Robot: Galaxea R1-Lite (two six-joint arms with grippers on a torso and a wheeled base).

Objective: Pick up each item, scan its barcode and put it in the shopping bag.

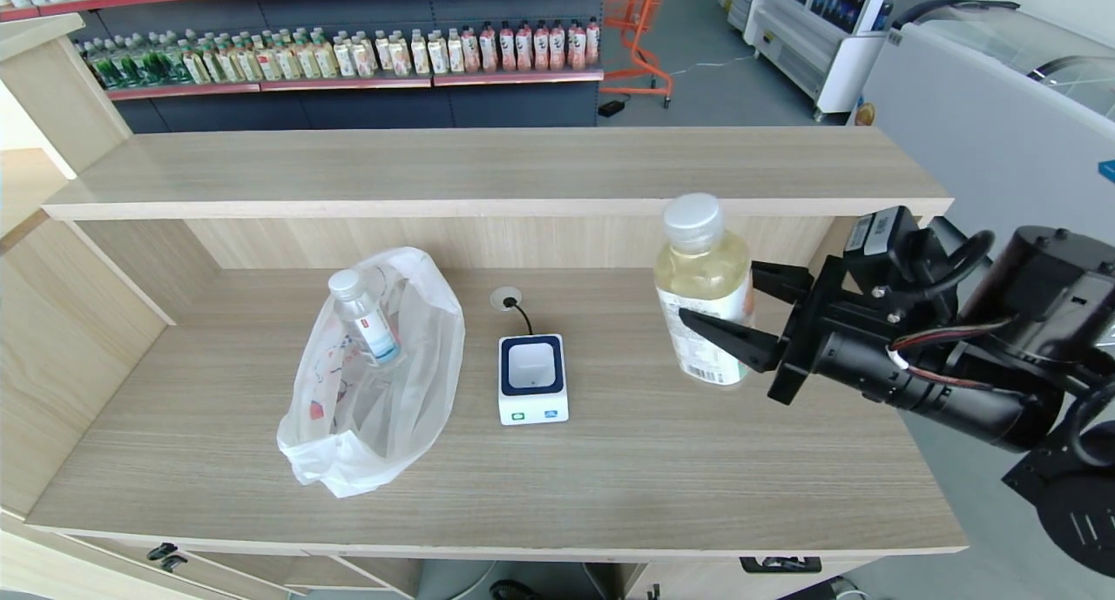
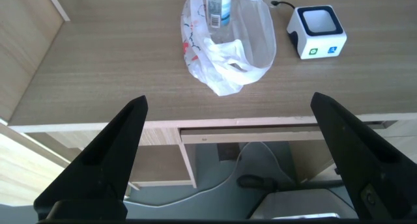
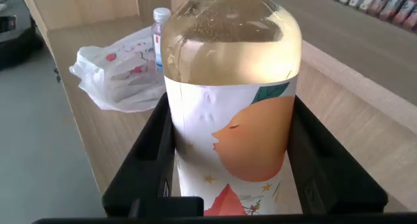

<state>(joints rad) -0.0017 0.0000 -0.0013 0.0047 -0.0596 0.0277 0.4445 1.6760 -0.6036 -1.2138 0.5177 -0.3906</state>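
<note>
My right gripper (image 1: pixel 740 314) is shut on a drink bottle (image 1: pixel 706 291) with pale yellow liquid, a grey cap and a printed label; it hangs upright above the right part of the counter. In the right wrist view the bottle (image 3: pixel 231 100) sits between the two black fingers (image 3: pixel 143 165). A white barcode scanner (image 1: pixel 532 377) lies mid-counter, left of the bottle. The translucent shopping bag (image 1: pixel 370 382) stands left of the scanner with a clear water bottle (image 1: pixel 362 318) inside. My left gripper (image 2: pixel 228 159) is open, out past the counter's front edge, facing the shopping bag (image 2: pixel 228 45) and scanner (image 2: pixel 316 31).
A raised wooden ledge (image 1: pixel 488 169) runs along the back of the counter, and a side wall (image 1: pixel 52 339) closes its left end. The scanner's cable runs to a grommet (image 1: pixel 507 299). Store shelves with bottles (image 1: pixel 348 51) stand beyond.
</note>
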